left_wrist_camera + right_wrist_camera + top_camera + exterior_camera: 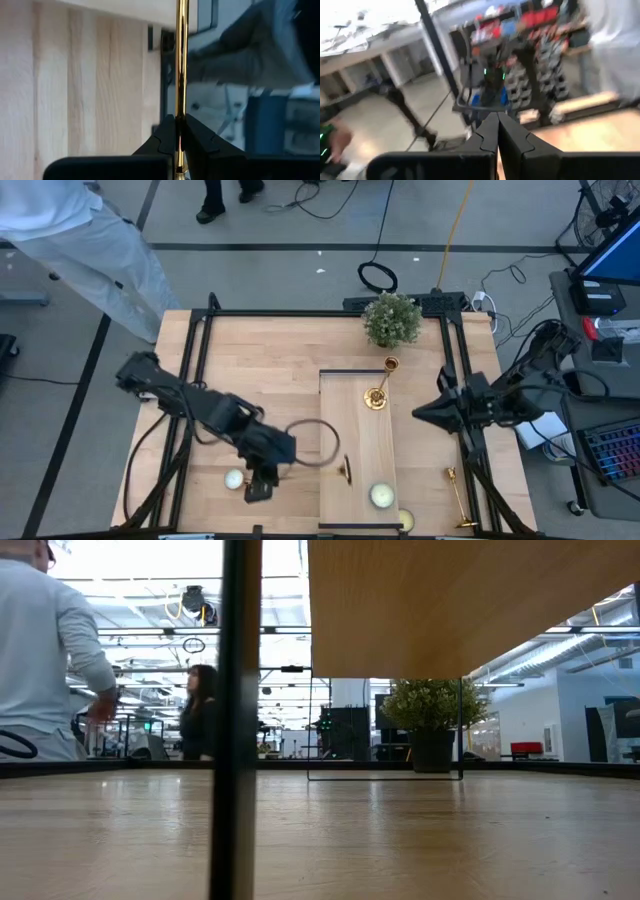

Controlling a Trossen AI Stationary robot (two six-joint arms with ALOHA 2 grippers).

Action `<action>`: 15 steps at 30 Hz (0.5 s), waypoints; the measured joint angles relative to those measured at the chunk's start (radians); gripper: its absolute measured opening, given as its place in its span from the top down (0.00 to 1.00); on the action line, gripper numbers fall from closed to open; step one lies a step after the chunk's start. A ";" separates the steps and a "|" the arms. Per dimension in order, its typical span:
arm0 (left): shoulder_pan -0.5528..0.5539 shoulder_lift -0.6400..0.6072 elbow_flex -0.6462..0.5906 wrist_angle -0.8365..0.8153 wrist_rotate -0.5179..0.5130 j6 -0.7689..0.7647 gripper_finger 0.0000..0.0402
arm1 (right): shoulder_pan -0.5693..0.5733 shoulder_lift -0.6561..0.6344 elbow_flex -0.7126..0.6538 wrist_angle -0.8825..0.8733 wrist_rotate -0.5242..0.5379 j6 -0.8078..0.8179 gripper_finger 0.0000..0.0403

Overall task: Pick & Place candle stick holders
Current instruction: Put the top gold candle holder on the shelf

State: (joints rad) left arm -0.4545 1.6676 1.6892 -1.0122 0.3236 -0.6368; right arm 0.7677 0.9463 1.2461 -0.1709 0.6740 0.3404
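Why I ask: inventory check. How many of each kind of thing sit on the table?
Gold candlestick holders: 2
Pale round candles: 3
Potted plant: 1
Total: 6

1. Left arm stretched diagonally over counter's front-left; left gripper (260,483) points down, clamped on a candlestick (181,75).
2. Right arm folded at right edge; right gripper (424,412) closed, empty, pointing left.

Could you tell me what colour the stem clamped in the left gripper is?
Shiny gold candlestick stem, clearest in the left wrist view.
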 joint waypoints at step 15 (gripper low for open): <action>0.050 0.352 0.632 -0.479 -0.086 0.219 0.96 | -0.035 0.140 0.225 -0.365 -0.266 0.197 0.76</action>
State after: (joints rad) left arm -0.4044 2.0197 2.3215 -1.4915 0.2379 -0.4183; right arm 0.7323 1.0862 1.4711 -0.5360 0.4084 0.5373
